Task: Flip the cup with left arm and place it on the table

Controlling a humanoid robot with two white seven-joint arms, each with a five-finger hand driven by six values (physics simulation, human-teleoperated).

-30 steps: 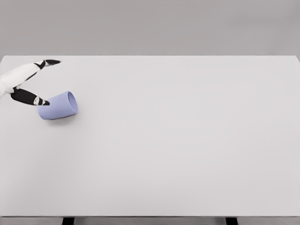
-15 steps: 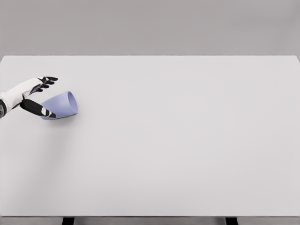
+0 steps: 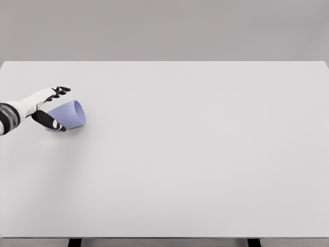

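A pale blue cup [image 3: 72, 114] lies on its side at the left of the white table [image 3: 195, 154], its mouth facing right. My left hand [image 3: 61, 109] comes in from the left edge and straddles the cup's closed end. The black fingers [image 3: 61, 91] are spread just beyond the cup's far side. On the near side, the thumb [image 3: 51, 123] lies along the cup. The hand is open and has not closed on the cup. The right arm is out of view.
The table's left edge runs close to the hand. Its far edge meets a plain grey wall [image 3: 164, 28].
The left hand has moved right and toward the cup over the last second. Fingers and thumb have drawn closer together and now flank the cup's base. The cup has not moved.
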